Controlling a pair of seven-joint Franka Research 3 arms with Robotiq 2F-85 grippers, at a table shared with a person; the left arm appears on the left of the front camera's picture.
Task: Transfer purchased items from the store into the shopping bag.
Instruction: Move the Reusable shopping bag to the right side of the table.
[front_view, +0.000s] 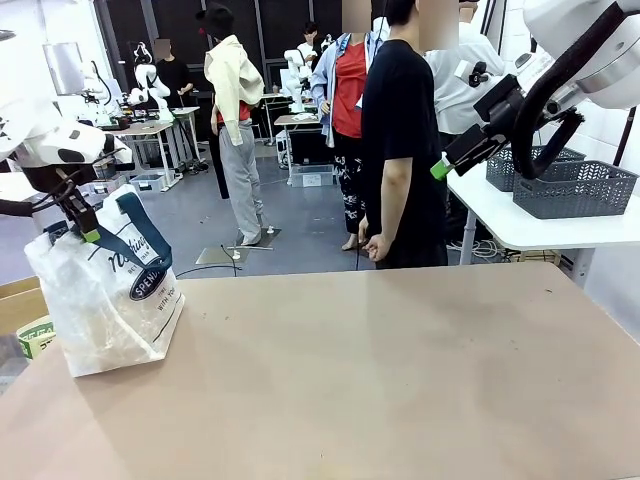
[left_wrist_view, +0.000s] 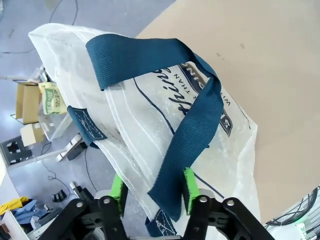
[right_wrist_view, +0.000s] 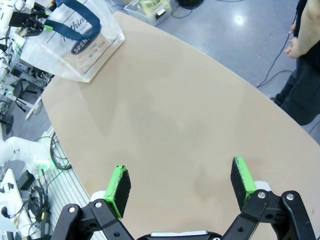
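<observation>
The shopping bag (front_view: 105, 300), whitish plastic with navy straps and a round navy logo, stands at the table's left edge. It is also in the right wrist view (right_wrist_view: 75, 42). My left gripper (front_view: 85, 228) is at the bag's top. In the left wrist view its green pads (left_wrist_view: 189, 182) stand partway apart, either side of the bag's rim (left_wrist_view: 137, 165) and one navy strap (left_wrist_view: 192, 130), with a gap still between them. My right gripper (front_view: 445, 165) hangs open, high over the right side, holding nothing (right_wrist_view: 180, 182). The purchased items cannot be made out through the bag's wall.
A person in black (front_view: 400, 150) stands at the table's far edge, hands down. Two dark grey lattice baskets (front_view: 575, 185) sit on a white side table at the right. A green-labelled packet (front_view: 35, 335) lies off the table's left edge. The tan tabletop (front_view: 400, 380) is bare apart from the bag.
</observation>
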